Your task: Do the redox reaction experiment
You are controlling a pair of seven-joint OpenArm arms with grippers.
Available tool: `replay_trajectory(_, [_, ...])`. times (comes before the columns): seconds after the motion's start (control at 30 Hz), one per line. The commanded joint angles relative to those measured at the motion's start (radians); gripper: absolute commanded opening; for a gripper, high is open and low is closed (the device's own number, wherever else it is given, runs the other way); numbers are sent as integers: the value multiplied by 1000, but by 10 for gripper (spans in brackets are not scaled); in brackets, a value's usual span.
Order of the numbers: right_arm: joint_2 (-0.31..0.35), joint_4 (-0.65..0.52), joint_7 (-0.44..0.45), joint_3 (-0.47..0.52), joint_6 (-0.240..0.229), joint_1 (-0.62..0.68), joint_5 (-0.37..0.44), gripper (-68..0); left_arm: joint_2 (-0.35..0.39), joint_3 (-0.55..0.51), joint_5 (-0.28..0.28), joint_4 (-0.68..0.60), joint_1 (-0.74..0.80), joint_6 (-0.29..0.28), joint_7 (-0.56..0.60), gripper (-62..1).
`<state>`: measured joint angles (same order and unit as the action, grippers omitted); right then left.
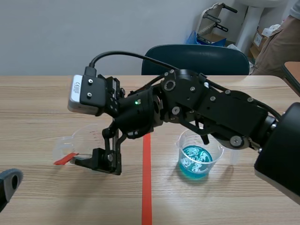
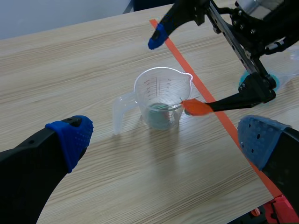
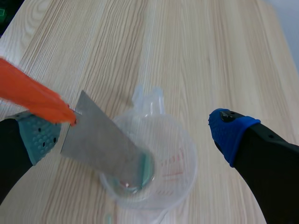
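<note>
Grey metal strip with orange tab (image 3: pixel 103 144), standing in clear plastic measuring cup (image 3: pixel 180 173), touches one pad of the wide-spread right gripper (image 3: pixel 133 129); left gripper (image 2: pixel 167 134) likewise spread, apart from the cup

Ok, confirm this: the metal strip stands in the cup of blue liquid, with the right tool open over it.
Not quite. The metal strip stands in the clear cup, not in the cup of blue liquid. The right wrist view shows it. The right tool is open over it, as you said.
</note>
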<state>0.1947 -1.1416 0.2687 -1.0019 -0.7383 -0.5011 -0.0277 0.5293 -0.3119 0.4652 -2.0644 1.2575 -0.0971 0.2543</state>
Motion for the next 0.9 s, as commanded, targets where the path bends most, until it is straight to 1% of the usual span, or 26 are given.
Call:
replay_trajectory(0.0, [19,-16,17,5,-7,-5,26,4,-3,8,3,-10,-5,6,13,14])
replay_trajectory(0.17, [106,-81,19,6,-7,26,112,4,-17,8,0,-10,-53,5,11,14])
replay_trajectory(0.23, [153,-126,19,6,-7,37,153,4,-25,8,-22,-10,-81,5,11,14])
replay_trajectory(0.3, [208,-178,19,6,-7,52,191,4,-35,8,-47,-10,-107,0,11,14])
replay_trajectory(0.37, [267,-229,19,7,-7,69,228,4,-35,8,-51,-10,-130,-3,10,14])
replay_trajectory(0.43, [327,-276,19,21,-7,92,284,4,-36,8,-52,-10,-152,-7,10,14])
replay_trajectory(0.47, [357,-299,19,32,-3,108,315,4,-36,8,-60,-10,-163,-16,9,14])
replay_trajectory(0.5, [385,-320,19,48,14,124,343,4,-36,8,-71,-10,-174,-28,9,14])
replay_trajectory(0.57, [436,-361,19,95,38,162,404,4,-36,8,-91,-10,-199,-51,2,14])
replay_trajectory(0.7, [523,-434,18,231,70,261,509,4,-36,8,-92,-10,-267,-97,-51,14])
replay_trajectory(0.8, [562,-481,13,361,92,353,546,4,-36,8,-92,-10,-319,-138,-87,14])
replay_trajectory(0.87, [568,-505,-10,457,92,417,560,4,-36,8,-93,-10,-346,-147,-95,14])
